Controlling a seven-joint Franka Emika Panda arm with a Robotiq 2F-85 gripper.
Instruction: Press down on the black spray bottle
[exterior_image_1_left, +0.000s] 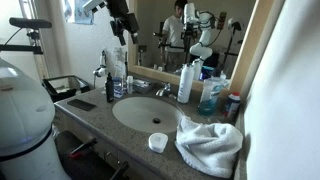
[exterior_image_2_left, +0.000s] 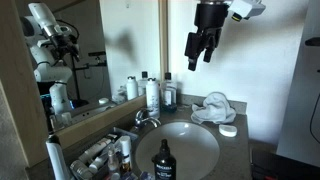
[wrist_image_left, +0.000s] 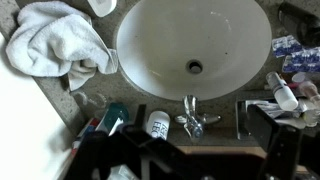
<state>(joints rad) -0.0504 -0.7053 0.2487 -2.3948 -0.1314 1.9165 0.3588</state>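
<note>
Nothing of the pressing is done yet, as far as I can see. Closest to me in an exterior view, the black spray bottle (exterior_image_2_left: 163, 160) stands upright at the near end of the granite counter (exterior_image_2_left: 238, 150), just beside the rim of the sink basin (exterior_image_2_left: 180, 145), and nothing is touching its head. From the opposite end of the room the same bottle (exterior_image_1_left: 110, 89) shows at the far end of the counter, towards the mirror edge, among other small toiletries.

Beyond the basin is the chrome faucet (exterior_image_2_left: 147, 118) at the back edge. Just past it stands the tall white bottle (exterior_image_2_left: 152, 93), then a crumpled white towel (exterior_image_2_left: 213, 108) lies at the far end with a small white dish (exterior_image_2_left: 228, 130) beside it.

The gripper (exterior_image_2_left: 199, 56) hangs high in the air, well above the counter and well apart from the black bottle. Its jaws look spread and there is nothing between them. The wrist view looks straight down on the basin and faucet. I cannot pick out the black bottle there with any certainty.

To my eye the whole task is left to do. The arm would need to travel over to the bottle's end of the counter, line up above the spray head, come down and push. The bottle is slim and could tip if it is pressed off-centre.
</note>
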